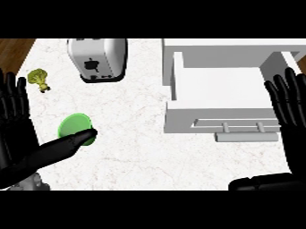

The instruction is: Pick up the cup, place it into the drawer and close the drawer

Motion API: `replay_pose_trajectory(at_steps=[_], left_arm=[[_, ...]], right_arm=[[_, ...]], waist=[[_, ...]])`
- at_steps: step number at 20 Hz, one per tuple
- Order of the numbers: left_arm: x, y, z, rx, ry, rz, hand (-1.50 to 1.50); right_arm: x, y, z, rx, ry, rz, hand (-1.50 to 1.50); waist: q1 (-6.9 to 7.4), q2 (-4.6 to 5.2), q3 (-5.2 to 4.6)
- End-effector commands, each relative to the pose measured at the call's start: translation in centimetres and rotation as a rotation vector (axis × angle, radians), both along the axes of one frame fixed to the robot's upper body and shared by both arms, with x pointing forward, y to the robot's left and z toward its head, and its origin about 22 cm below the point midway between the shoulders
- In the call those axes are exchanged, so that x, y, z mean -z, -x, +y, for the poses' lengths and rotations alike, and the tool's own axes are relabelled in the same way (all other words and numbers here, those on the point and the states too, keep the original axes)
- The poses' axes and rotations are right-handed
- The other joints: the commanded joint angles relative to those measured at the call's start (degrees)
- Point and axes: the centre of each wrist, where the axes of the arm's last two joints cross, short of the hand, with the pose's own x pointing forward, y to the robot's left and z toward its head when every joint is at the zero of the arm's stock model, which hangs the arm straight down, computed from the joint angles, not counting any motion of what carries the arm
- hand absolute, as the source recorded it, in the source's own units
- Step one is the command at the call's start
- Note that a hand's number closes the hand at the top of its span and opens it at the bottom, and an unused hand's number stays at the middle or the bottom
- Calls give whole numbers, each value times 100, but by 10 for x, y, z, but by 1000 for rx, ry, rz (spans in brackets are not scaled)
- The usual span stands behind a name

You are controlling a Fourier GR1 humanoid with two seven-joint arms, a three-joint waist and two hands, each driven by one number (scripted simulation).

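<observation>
A: What's logged, L to R?
B: Left hand (4,143): spread, nothing held. Broccoli (39,79). Cup (72,124): green, on counter (136,147), edge overlapped by left thumb. Toaster (97,58). Drawer (182,120): open. Right hand (298,116): spread, nothing held, seen beside drawer.

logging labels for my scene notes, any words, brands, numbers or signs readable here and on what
No readable text anywhere in the head view.
toaster: only a dark control patch on its side, no letters or numbers.
green cup, white drawer, broccoli: plain, no markings.
</observation>
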Motion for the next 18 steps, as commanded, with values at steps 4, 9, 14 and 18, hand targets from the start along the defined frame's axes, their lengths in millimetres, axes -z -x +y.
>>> replay_pose_trajectory(at_steps=[4,9,14,18], left_arm=[[7,-25,-27,-78,96,6,-150],[8,-35,-43,-68,90,34,-150],[21,-36,-48,-91,77,33,-150],[12,-24,-42,-86,113,49,-150]], right_arm=[[9,-6,3,-31,-7,52,-150],[-25,12,20,-30,-39,35,-150],[-9,-7,-8,-31,-30,29,-150],[-2,-42,3,-8,-46,34,-150]], waist=[[40,-4,25],[29,-11,23],[43,-8,25],[76,-5,25]])
